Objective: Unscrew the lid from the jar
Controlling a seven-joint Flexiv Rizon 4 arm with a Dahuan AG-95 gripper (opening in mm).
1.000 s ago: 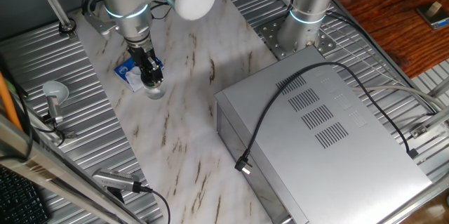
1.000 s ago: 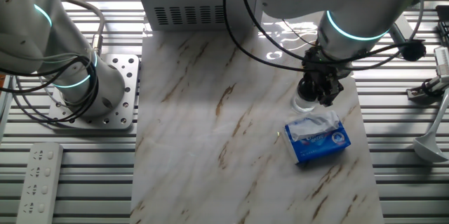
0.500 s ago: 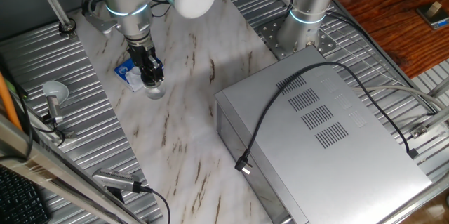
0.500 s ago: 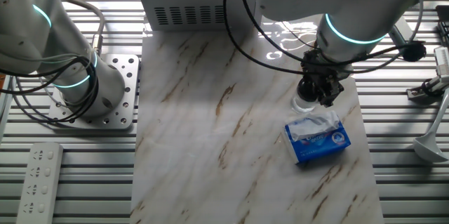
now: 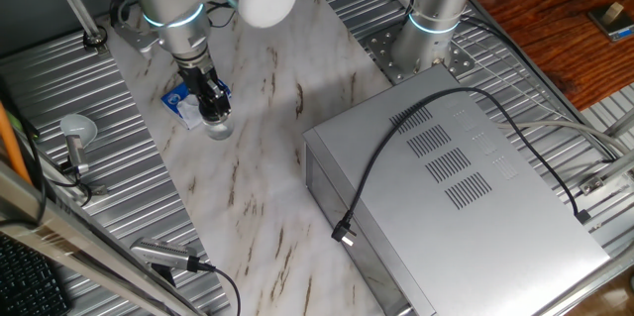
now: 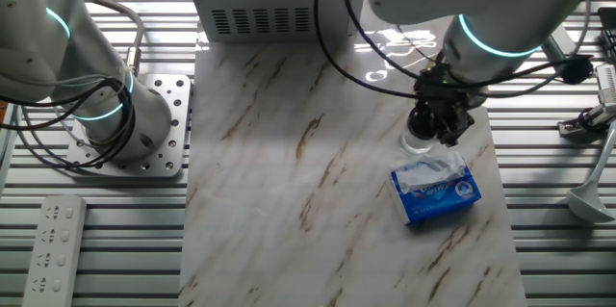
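Sitting on the marble board, just beside the blue-and-white packet (image 6: 435, 188), is the jar (image 6: 417, 140), a small clear cylinder, and the gripper (image 6: 435, 122) is right down on top of it. The lid (image 5: 212, 110) is buried between the black fingers (image 5: 205, 98); they look clenched on it, though neither camera shows the contact itself, so whether the grasp is firm cannot be told.

The step in hand looks like the twist. Doing it well probably means keeping the wrist axis square over the jar, holding steady pressure on the cap, and turning without dragging the light jar sideways into the packet, since nothing visibly braces the glass.

One fixed view, from high at the far side, shows the jar's pale base peeking out below the fingers, with the grey metal box (image 5: 456, 187) well apart to the right. The other fixed view shows the jar's clear side more plainly, apart from the packet's crumpled top.
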